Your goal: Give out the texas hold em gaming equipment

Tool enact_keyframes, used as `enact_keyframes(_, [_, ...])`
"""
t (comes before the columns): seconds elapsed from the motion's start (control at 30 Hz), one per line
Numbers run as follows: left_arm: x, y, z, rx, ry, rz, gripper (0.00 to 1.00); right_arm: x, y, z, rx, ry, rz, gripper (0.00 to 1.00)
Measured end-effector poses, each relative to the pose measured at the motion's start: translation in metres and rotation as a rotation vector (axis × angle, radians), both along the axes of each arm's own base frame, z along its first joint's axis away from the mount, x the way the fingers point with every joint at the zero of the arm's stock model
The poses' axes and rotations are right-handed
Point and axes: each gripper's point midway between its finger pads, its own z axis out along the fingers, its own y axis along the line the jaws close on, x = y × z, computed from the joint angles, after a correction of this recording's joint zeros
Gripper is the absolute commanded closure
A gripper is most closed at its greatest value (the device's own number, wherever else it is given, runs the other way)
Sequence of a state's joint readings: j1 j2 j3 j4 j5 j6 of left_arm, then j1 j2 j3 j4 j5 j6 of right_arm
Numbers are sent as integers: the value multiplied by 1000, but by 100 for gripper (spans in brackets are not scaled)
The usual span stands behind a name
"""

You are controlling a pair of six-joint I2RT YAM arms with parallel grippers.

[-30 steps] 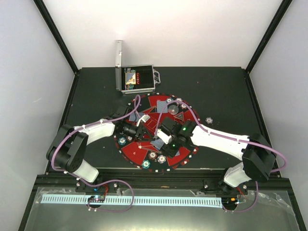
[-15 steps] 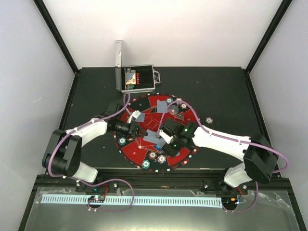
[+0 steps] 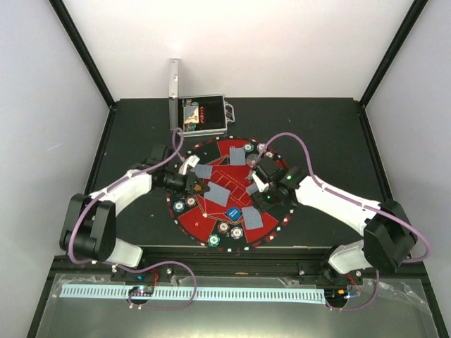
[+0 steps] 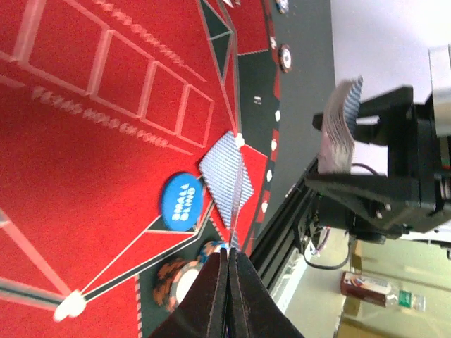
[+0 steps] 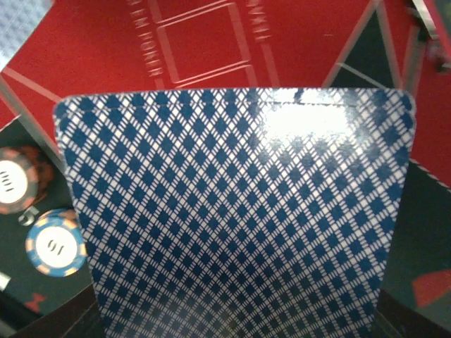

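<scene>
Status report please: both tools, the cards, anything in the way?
Left tool shut on one card. Right tool shut on deck. Blue disc on mat, close beside card.

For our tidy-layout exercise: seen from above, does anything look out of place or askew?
One chip sits alone on the bare table, right of the mat; the other chips sit on the mat. The cards on the mat lie at mixed angles.
</scene>
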State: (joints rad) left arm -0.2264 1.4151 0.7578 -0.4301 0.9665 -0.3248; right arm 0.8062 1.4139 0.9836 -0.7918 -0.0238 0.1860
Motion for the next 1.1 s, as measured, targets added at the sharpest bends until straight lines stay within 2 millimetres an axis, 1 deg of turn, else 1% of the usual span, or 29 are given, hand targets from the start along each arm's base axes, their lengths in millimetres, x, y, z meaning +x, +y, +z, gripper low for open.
enact_keyframes(0.07, [0, -14, 3, 9, -11, -65, 98, 10, -12, 1, -4, -7, -59, 39])
enact_keyframes(0.2, [-2, -60, 5, 47, -58, -259, 98, 28, -36, 2, -13, -25, -175, 39])
enact_keyframes(0.33, [-17, -102, 1, 67, -88, -442, 98, 39, -58, 6, -14, -46, -273, 39])
enact_keyframes(0.4, [-23, -114, -7, 80, -84, -504, 99, 43, -66, 9, -14, -58, -312, 39])
enact_keyframes(0.5, [-29, -127, -23, 101, -74, -576, 98, 46, -75, 13, -15, -78, -352, 39])
enact_keyframes(0.6, [-36, -135, -35, 118, -71, -641, 98, 46, -79, 14, -16, -85, -369, 39])
enact_keyframes(0.73, [-43, -157, -41, 109, -114, -744, 98, 46, -81, 14, -23, -87, -379, 39])
enact_keyframes(0.9, [-40, -176, -47, 99, -159, -825, 98, 46, -81, 13, -24, -86, -380, 39])
enact_keyframes(1.0, [-38, -179, -56, 113, -161, -848, 98, 46, -81, 13, -24, -86, -380, 39])
enact_keyframes(1.1, [-39, -175, -69, 144, -141, -861, 98, 46, -81, 13, -26, -86, -381, 39])
